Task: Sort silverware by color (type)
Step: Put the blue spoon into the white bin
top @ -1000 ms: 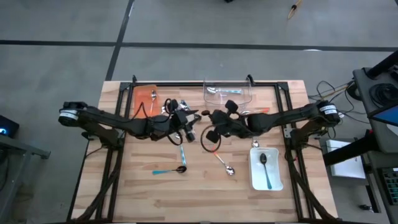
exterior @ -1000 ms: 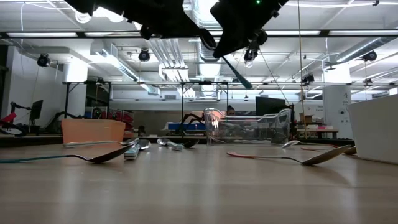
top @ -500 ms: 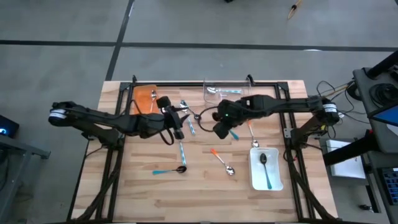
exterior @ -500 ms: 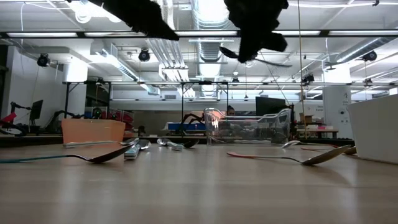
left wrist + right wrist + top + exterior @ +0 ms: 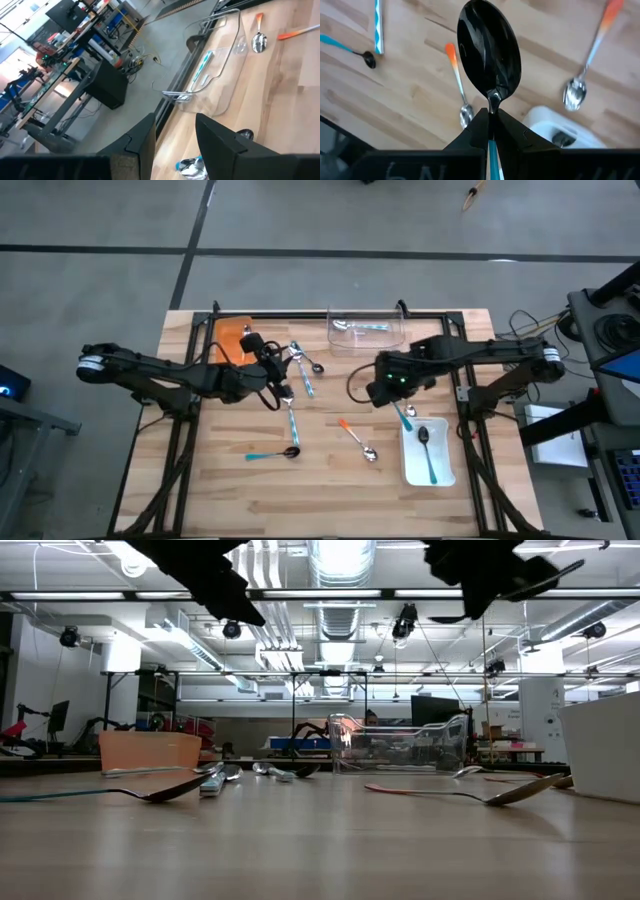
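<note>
Pale planked table (image 5: 230,480); right hand (image 5: 492,131) pinches glossy teal-handled spoon (image 5: 488,47).

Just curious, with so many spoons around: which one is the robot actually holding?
The teal-handled spoon pinched in the right end effector, raised above the table beside the white tray. All the others lie on the table or in trays.

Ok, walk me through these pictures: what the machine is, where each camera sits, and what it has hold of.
Two dark robot arms work over a wooden table. One camera looks straight down, one sits at table height, and one rides on each wrist. Small spoons lie scattered on the wood, with an orange tray and a clear tray at the back and a white tray at the front right. The right tool is pinched shut on a teal-handled spoon, carried in the air near the white tray. The left tool stands open and empty above the spoons near the orange tray.
</note>
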Controlling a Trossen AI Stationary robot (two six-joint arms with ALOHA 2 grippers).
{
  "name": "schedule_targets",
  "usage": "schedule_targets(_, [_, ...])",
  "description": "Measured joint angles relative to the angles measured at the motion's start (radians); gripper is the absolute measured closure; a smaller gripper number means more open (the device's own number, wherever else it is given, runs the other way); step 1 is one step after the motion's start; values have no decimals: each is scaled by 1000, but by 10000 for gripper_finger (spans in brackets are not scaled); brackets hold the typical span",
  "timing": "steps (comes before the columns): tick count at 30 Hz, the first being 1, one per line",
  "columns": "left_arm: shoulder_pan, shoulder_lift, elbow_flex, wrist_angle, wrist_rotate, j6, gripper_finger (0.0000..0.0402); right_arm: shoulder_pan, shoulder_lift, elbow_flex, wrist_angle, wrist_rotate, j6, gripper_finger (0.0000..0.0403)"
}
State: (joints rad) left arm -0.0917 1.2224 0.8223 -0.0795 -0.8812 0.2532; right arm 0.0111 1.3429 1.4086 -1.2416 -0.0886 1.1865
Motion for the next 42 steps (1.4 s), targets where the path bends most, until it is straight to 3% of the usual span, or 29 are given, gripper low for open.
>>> schedule_targets(16, [0, 3, 0, -5, -1, 0, 280, 258, -234, -378, 32, -26, 444, 391])
schedule_targets(25, [0, 3, -1, -4, -1, -1, 280, 355, -281, -599, 376, -43, 663, 390])
schedule_targets(30, [0, 3, -1, -4, -1, -1, 280, 405, -278, -636, 446, -45, 778, 390])
schedule_targets(42, [0, 3, -2, -16, -1, -1, 281, 504, -279, -653, 375, -39, 942, 390])
